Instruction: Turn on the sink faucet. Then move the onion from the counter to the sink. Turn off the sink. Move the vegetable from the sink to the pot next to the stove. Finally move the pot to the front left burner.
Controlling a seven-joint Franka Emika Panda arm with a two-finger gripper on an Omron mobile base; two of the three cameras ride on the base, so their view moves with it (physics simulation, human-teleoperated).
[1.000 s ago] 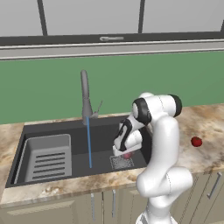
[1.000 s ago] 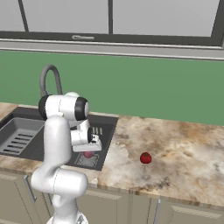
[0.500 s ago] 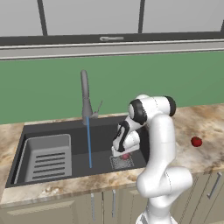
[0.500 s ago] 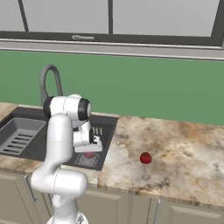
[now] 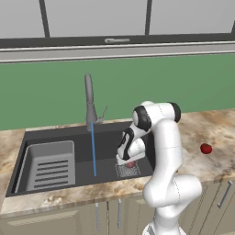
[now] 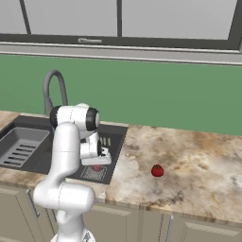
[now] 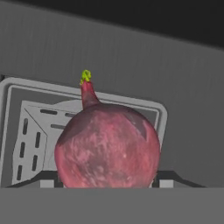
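Bench (image 5: 215, 133): beige-brown marbled stone is running along the green wall, with pale cabinet fronts below it.
Sink (image 5: 50, 135): dark grey basin is sitting sunk into the bench, to the left of the arm's base in the left base view.
Arm (image 5: 163, 151): white body is bending down from its raised elbow into the right end of the sink.
Tray insert (image 5: 49, 164): lighter grey slotted piece is lying in the left half of the basin.
Faucet (image 5: 90, 103): slim grey spout is standing at the back rim, its thin lever sticking out to the right.
Water (image 5: 93, 149): thin blue stream is falling straight from the spout to the basin floor, between the tray insert and the drain grate.
Drain grate (image 5: 125, 171): square grate is lying on the sink floor directly under the claw.
Claw (image 5: 128, 161): it is hanging low over the grate with its jaws spread wide on either side of the onion; whether they are touching it cannot be told.
Onion (image 7: 108, 146): reddish ball with a small green tip is sitting on the drain grate, between the two dark fingertips in the hand view.
Second red ball (image 5: 206, 148): it is lying on the bench, well apart from the sink, to the right of the arm.
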